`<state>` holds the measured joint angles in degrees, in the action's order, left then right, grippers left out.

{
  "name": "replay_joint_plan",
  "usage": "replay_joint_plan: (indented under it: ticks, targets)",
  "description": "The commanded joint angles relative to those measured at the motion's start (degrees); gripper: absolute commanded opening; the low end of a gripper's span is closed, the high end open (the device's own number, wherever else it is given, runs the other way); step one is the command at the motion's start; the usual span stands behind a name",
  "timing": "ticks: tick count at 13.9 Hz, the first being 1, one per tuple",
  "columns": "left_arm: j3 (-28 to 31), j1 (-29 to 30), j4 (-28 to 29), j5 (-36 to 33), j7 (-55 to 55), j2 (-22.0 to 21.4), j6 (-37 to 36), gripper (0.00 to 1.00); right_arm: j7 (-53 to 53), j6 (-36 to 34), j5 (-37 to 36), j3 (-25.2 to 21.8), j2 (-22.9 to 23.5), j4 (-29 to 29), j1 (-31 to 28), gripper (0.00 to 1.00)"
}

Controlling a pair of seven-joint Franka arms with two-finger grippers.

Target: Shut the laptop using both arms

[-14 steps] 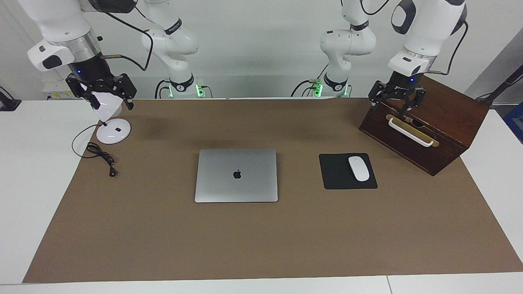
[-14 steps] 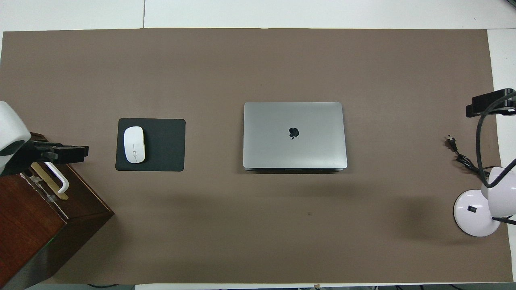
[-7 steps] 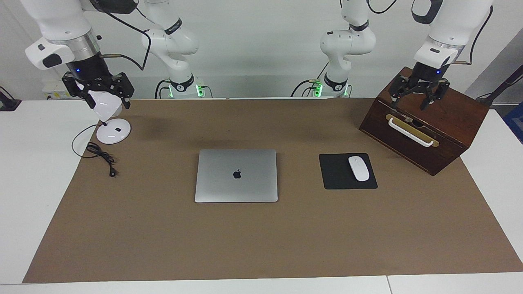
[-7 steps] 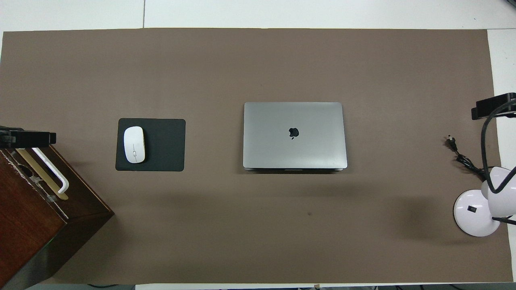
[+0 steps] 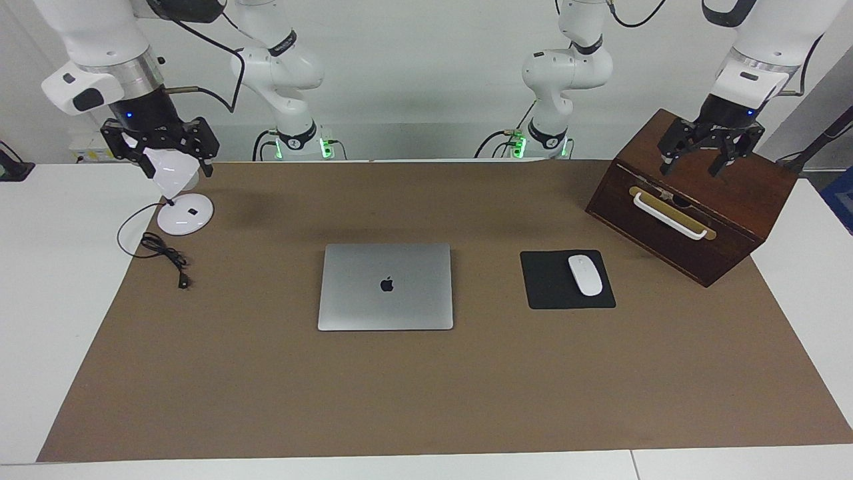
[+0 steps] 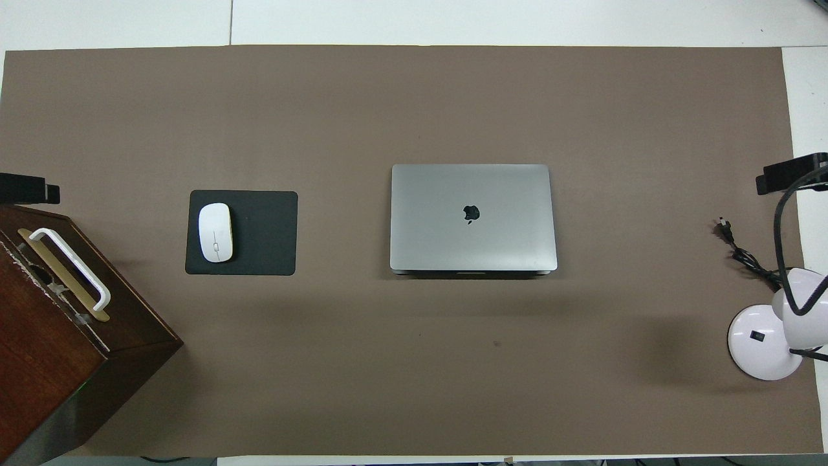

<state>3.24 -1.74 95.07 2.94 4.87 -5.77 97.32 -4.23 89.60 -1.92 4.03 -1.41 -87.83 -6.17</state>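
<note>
The silver-grey laptop [image 5: 385,287] lies shut and flat in the middle of the brown mat, its dark apple logo facing up; it also shows in the overhead view [image 6: 472,217]. My left gripper [image 5: 693,167] hangs open and empty in the air over the top of the wooden box [image 5: 733,193]; only its tip shows in the overhead view [image 6: 22,189]. My right gripper [image 5: 176,170] hangs open over the white desk lamp [image 5: 185,215], and it shows at the edge of the overhead view [image 6: 792,173]. Neither gripper touches the laptop.
A white mouse [image 5: 585,275] lies on a black mouse pad [image 5: 546,293] beside the laptop toward the left arm's end. The wooden box has a white handle [image 5: 668,215]. The lamp's black cable [image 5: 163,257] lies on the mat [image 5: 426,400] at the right arm's end.
My left gripper has risen from in front of the box's handle to over the box's top, toward the table's end. My right gripper has barely moved. The laptop has stayed shut.
</note>
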Motion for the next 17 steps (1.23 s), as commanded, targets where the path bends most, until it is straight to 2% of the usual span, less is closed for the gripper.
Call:
replay_joint_plan:
  ticks: [1,10,17]
  targets:
    - [-0.61,0.68,-2.70,-1.79,-1.71,1.98,0.75,1.00,-2.27,0.58,-0.36,0.28,-1.22,-1.38,-0.33,1.00]
    - [-0.69,0.68,-1.12,-2.50,-1.97,1.98,3.93,1.00,-5.00,1.46,-0.89,0.28,-1.22,-1.64,-0.24,1.00]
    - [-0.69,0.68,-1.82,-2.15,-1.97,3.22,2.96,1.00,-5.26,-0.21,-0.63,0.10,-1.84,-2.61,-0.77,1.00]
